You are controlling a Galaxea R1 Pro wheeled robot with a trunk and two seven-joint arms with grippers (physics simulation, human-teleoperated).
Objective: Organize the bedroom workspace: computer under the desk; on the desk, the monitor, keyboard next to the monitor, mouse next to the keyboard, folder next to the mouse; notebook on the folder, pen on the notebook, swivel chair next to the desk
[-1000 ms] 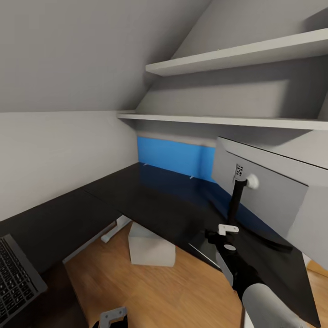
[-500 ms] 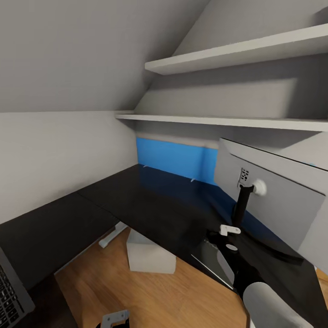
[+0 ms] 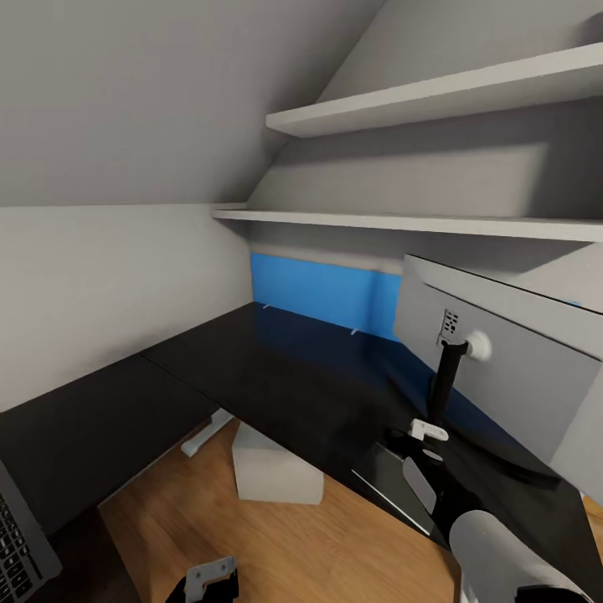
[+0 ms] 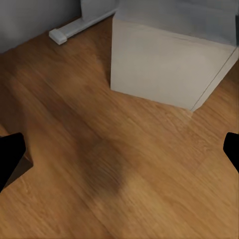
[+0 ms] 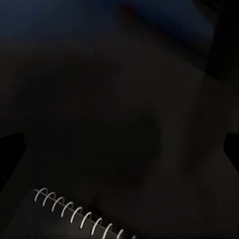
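Notebook (image 3: 394,481) lying on the black bench (image 3: 276,377) beside the monitor (image 3: 502,352) stand.
Since the last frames the right end effector (image 3: 429,435) is sinking lower over it; its wrist camera is catching the spiral binding, fingertips spread open. The left end effector (image 4: 119,154), also open, is hovering above floor near the computer (image 3: 272,469) under the bench; keyboard (image 3: 21,544) partly out of view.

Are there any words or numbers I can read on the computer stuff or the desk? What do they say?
No words or numbers can be read here.
Keyboard: the keys carry pale marks, too small and blurred to read.
Monitor: its grey back has a small panel of dark marks near the stand, no readable text.
Computer: plain pale box, no label visible.
Notebook: its wire spiral shows, no writing can be made out.
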